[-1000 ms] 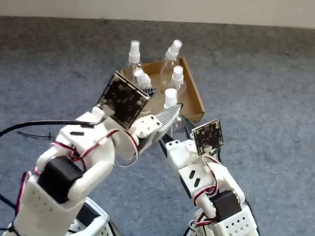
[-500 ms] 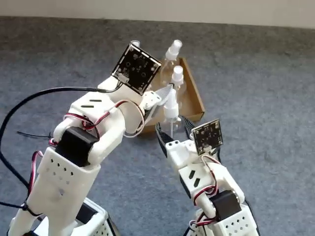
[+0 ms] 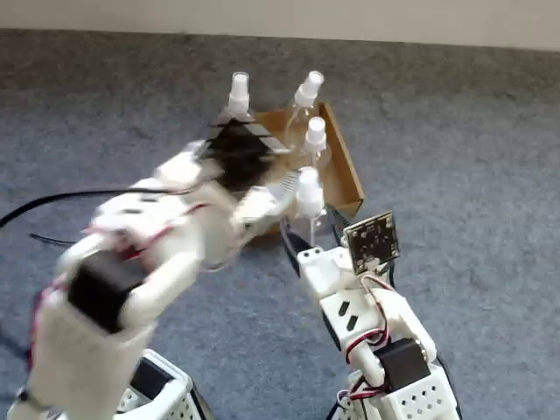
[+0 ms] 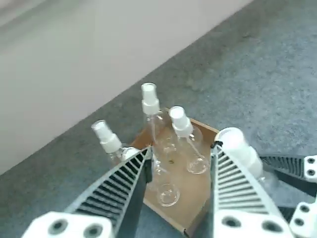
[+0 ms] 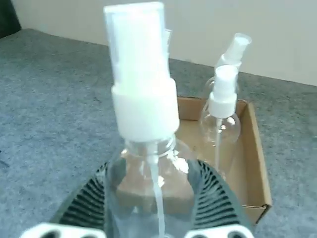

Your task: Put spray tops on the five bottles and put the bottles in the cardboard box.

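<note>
My right gripper [image 5: 151, 171] is shut on a clear bottle [image 5: 148, 193] that stands upright, with a white spray top [image 5: 141, 89] on its neck. In the high view this bottle [image 3: 309, 197] stands just in front of the cardboard box [image 3: 350, 179]. Several clear bottles with white spray tops [image 4: 178, 121] stand inside the box [image 4: 195, 210]. My left gripper [image 4: 181, 151] hangs open above the box. One of its fingers [image 4: 233, 183] is right beside the held bottle's top [image 4: 237, 148]; I cannot tell whether they touch.
Grey carpet [image 3: 455, 122] covers the floor all around the box. A black cable [image 3: 52, 206] trails from the left arm [image 3: 166, 236] at the left. A pale wall [image 5: 277, 29] runs behind the box.
The left arm swung up over the box, then came down a little and is blurred by motion. The right arm with its bottle has stayed still.
</note>
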